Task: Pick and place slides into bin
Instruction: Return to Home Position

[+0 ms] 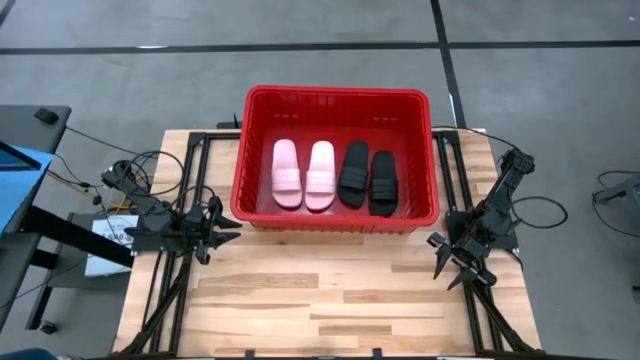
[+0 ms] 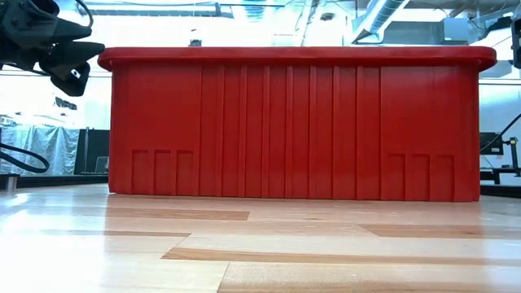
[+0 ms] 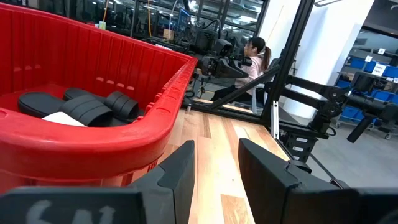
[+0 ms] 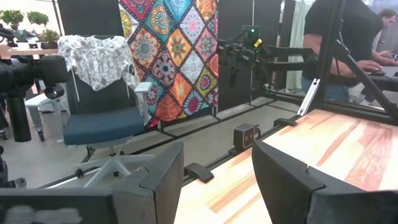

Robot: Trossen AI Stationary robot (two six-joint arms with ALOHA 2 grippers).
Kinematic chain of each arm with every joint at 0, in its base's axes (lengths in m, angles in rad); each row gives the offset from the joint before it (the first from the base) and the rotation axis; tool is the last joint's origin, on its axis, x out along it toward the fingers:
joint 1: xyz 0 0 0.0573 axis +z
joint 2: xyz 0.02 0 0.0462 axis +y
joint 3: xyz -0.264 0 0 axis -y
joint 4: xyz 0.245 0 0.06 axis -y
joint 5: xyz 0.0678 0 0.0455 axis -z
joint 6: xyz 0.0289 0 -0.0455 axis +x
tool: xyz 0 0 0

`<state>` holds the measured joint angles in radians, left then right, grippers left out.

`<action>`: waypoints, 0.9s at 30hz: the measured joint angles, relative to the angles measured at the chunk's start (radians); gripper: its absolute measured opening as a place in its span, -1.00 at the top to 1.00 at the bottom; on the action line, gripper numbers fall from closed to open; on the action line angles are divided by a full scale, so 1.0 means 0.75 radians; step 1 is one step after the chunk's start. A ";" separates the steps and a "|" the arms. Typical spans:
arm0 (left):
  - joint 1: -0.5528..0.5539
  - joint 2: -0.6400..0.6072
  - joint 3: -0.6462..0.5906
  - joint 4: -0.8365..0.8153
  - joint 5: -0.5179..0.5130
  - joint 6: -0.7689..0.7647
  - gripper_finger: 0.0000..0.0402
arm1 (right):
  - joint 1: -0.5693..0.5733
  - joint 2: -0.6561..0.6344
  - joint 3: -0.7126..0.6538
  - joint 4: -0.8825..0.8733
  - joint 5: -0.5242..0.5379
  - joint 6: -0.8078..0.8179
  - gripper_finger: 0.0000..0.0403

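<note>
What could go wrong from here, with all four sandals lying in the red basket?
The open left claw sits close to the basket's near corner; a swing toward it might knock the basket and shift the sandals. Loose cables lie beside the left arm and could snag as it moves. The right claw, also open, waits apart from the basket.

This is a robotics lab in an open industrial hall, with a grey concrete floor marked by dark tape lines, bare ceiling ducts and shelves of blue storage bins. Beyond the wooden surface stand other black-framed arm rigs. A seated person sits at one, and an office chair stands beside a patterned hanging.
</note>
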<state>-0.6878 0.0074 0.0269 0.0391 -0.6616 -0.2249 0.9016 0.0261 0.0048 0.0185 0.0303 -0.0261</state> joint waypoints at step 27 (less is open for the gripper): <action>0.000 0.000 0.000 0.000 0.000 0.007 0.43 | 0.000 0.000 0.000 0.000 0.000 0.000 0.08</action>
<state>-0.6880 0.0076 0.0269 0.0391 -0.6617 -0.2195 0.9013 0.0261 0.0048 0.0185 0.0300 -0.0261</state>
